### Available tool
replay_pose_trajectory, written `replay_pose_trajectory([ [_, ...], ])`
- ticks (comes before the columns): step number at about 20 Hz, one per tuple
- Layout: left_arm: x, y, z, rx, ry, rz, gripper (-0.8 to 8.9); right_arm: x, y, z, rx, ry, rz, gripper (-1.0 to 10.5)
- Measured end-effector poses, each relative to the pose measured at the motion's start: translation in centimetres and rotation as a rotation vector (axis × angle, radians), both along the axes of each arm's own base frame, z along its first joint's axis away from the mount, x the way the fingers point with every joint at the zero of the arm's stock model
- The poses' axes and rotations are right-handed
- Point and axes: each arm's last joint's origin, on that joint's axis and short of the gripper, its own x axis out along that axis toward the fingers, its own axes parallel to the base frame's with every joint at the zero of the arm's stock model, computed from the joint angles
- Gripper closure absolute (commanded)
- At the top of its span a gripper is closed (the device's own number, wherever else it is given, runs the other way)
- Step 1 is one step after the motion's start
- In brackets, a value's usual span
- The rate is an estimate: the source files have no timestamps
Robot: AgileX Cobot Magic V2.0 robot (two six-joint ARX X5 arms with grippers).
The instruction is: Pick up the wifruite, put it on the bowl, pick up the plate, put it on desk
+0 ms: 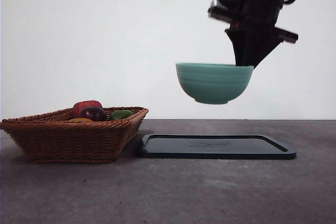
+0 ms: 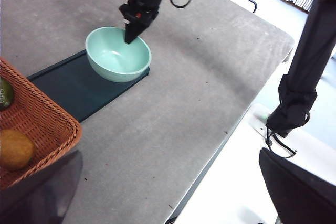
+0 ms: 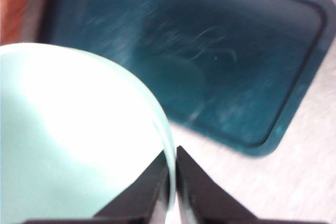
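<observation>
- Tabletop: dark grey and flat; it carries the wicker basket on one side and the black tray beside it.
- Tray: nothing rests on it; its faint circular mark lies directly under the lifted bowl.
- Bowl: mint-green, hanging level in the air above the tray and holding no fruit.
- Right gripper: clamped on the bowl's rim, one jaw inside the wall and one outside.
- Left gripper: jaws spread apart, waiting near the basket.
- Wifruite: lies in the basket, untouched.
- Procedure: a one-sided rim grip favours tilting. Move slowly, keep the rim level, lower until the base meets the surface, then release.
</observation>
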Motion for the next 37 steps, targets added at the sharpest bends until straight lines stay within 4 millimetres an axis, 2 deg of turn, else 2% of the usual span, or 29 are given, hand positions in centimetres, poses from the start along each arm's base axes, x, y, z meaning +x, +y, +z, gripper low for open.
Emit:
replay_pose_trajectory([
  [4, 0.0, 0.0, 0.0, 0.000, 0.000, 0.000, 1.90, -4.4, 0.1, -0.3, 0.045, -0.004, 0.078, 9.4],
  [7, 0.0, 0.0, 0.0, 0.000, 0.000, 0.000, 1.90, -7.2, 0.3, -2.6, 0.056, 0.049, 0.128, 9.4],
  [9, 0.0, 0.0, 0.0, 0.000, 0.000, 0.000, 1.90, -8.3, 0.7, -4.3, 0.036, 0.091, 0.158, 9.4],
  [13, 0.0, 0.0, 0.0, 0.000, 0.000, 0.000, 1.90, -9.3, 2.1, -6.8, 0.043, 0.072, 0.207, 9.4],
  [16, 0.0, 0.0, 0.0, 0.000, 0.000, 0.000, 1.90, -9.9, 2.5, -7.9, -0.006, 0.058, 0.196, 9.4],
  [22, 0.0, 0.0, 0.0, 0.000, -0.001, 0.000, 1.90, -10.3, 2.2, -9.7, -0.041, 0.052, 0.155, 9.4],
  [26, 0.0, 0.0, 0.0, 0.000, 0.000, 0.000, 1.90, -10.5, 2.1, -10.1, -0.038, 0.060, 0.147, 9.4],
  [27, 0.0, 0.0, 0.0, 0.000, 0.000, 0.000, 1.90, -10.5, 2.1, -10.1, -0.036, 0.057, 0.147, 9.1],
  [30, 0.0, 0.0, 0.0, 0.000, -0.001, 0.000, 1.90, -10.5, 2.1, -10.2, -0.037, 0.057, 0.147, 5.6],
  [31, 0.0, 0.0, 0.0, 0.000, -0.001, 0.000, 1.90, -10.5, 2.0, -10.2, -0.038, 0.057, 0.145, 4.8],
  [32, 0.0, 0.0, 0.0, 0.000, 0.000, 0.000, 1.90, -10.4, 1.9, -10.2, -0.041, 0.062, 0.141, 4.4],
  [34, 0.0, 0.0, 0.0, -0.001, -0.001, 0.000, 1.90, -10.3, 1.9, -9.5, -0.050, 0.073, 0.140, 4.3],
  [37, 0.0, 0.0, 0.0, 0.000, -0.001, 0.000, 1.90, -10.6, 1.7, -6.3, -0.020, 0.016, 0.150, 4.3],
])
